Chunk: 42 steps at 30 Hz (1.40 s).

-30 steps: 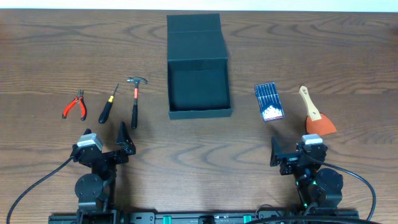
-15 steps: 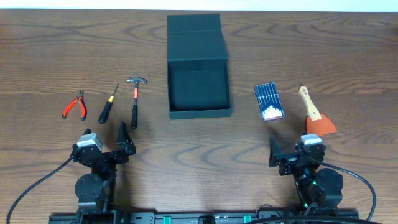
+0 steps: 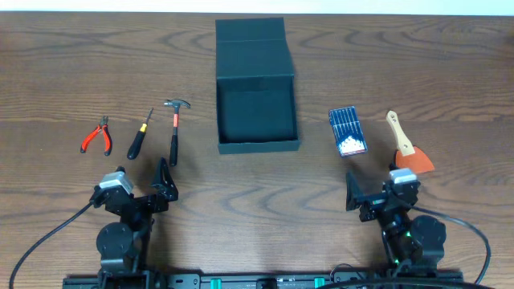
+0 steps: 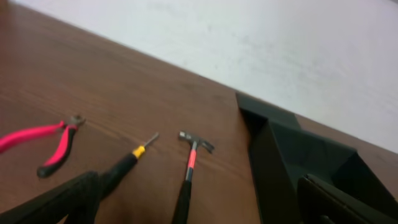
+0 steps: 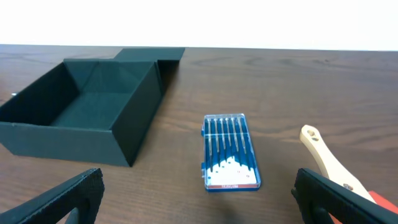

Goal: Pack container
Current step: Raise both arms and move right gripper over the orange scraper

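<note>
Container (image 3: 259, 146) lies lengthwise near-to-far, flap (image 3: 250, 32) at far end; left pincer (image 4: 199, 208) and right pincer (image 5: 199, 199) gape.

Black arms (image 3: 119, 239), black left end effector (image 3: 164, 178), cables (image 3: 48, 232)

**Container: open, mid-bench, toward the far edge**

One container (image 3: 257, 115), dark teal-black, matte, card-like. Square box with straight upright walls. It sits flat on the bench, sides square to the bench edges. Placed about midway between the left and right edges, in the far half.

Lid flap (image 3: 250, 48) is hinged on the far wall and thrown back. It lies away from the opening and ends just short of the far edge. A crease runs across the flap, parallel to the hinge.

The mouth faces straight up, with the whole inner floor on show, the same dark tone as the walls. Right wrist view: near wall (image 5: 59, 142) plain and unmarked, corners crisp.
</note>
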Each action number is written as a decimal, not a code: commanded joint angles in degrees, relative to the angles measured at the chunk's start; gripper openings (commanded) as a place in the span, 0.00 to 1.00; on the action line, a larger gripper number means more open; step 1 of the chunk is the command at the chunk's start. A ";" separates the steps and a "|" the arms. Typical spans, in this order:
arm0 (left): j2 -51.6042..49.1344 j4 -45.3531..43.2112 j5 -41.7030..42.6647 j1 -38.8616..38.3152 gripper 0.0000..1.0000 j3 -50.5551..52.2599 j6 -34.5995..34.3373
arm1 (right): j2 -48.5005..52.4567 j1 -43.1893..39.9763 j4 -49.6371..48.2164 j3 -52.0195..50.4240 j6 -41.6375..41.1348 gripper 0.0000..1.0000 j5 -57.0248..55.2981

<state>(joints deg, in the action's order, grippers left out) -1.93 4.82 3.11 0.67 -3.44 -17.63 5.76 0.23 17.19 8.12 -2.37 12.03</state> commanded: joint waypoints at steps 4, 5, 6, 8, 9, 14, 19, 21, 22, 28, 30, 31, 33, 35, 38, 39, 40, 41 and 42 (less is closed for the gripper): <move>-11.08 5.99 1.14 0.28 0.98 -15.28 6.05 | 16.57 -0.42 -1.07 10.38 -0.74 0.99 0.24; -13.99 7.65 0.90 0.28 0.98 -18.16 7.21 | 20.48 -0.42 -0.90 13.03 -0.74 0.99 0.24; -17.07 9.40 0.44 0.28 0.98 -21.16 8.26 | 23.98 -0.42 -0.55 15.58 -0.72 0.99 0.24; -23.93 13.27 -1.44 0.28 0.98 -27.82 10.01 | 31.61 -0.44 1.62 22.01 -0.57 0.99 0.24; -27.67 15.61 -2.89 0.28 0.98 -31.61 10.40 | 35.67 -0.42 3.50 25.90 -0.11 0.99 0.24; -43.10 26.05 -5.73 0.31 0.98 -48.19 14.34 | 51.65 -0.42 14.32 44.50 1.57 0.99 0.90; -54.69 33.66 -5.70 1.88 0.98 -60.89 17.84 | 59.95 -0.61 20.39 55.21 1.95 0.99 2.80; -57.90 36.00 -5.70 3.65 0.98 -64.02 17.84 | 62.01 -1.40 22.45 57.72 1.70 0.99 1.86; -59.10 36.96 -5.68 4.52 0.98 -64.98 17.84 | 63.17 -2.05 23.41 58.90 0.85 0.99 0.52; -63.19 39.87 -5.70 9.27 0.98 -65.96 17.84 | 71.10 -9.18 29.29 64.28 2.16 0.99 -5.07; -63.87 39.93 -5.70 10.03 0.98 -65.90 17.84 | 73.99 -11.85 30.69 65.11 4.15 0.99 -6.73; -64.13 39.93 -5.70 10.21 0.98 -65.90 17.84 | 75.34 -13.16 30.99 65.18 5.38 0.99 -6.84; -64.74 39.91 -5.73 10.29 0.98 -65.90 17.84 | 77.50 -15.04 31.06 65.18 7.61 0.99 -6.62; -65.31 39.93 -5.70 10.29 0.98 -65.90 17.84 | 79.58 -16.31 30.45 65.18 9.42 0.99 -6.62; -66.14 39.93 -5.70 10.29 0.98 -65.90 17.84 | 82.18 -16.90 28.17 65.16 12.17 0.99 -6.73; -66.34 39.93 -5.70 10.29 0.98 -65.90 17.84 | 83.08 -16.87 27.36 65.16 13.68 0.99 -7.08; -66.58 39.93 -5.70 10.29 0.98 -65.90 17.84 | 84.15 -16.74 26.47 65.16 14.93 0.99 -8.15; -66.77 39.95 -5.70 10.29 0.98 -65.90 17.84 | 85.07 -16.72 25.75 65.16 15.56 0.99 -9.16; -66.90 39.93 -5.70 10.29 0.98 -65.90 17.84 | 86.18 -16.70 25.07 65.16 16.83 0.97 -9.46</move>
<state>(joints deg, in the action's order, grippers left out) -68.14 44.73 -1.91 10.72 -68.27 -0.97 89.67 -16.32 43.16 72.18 9.08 4.84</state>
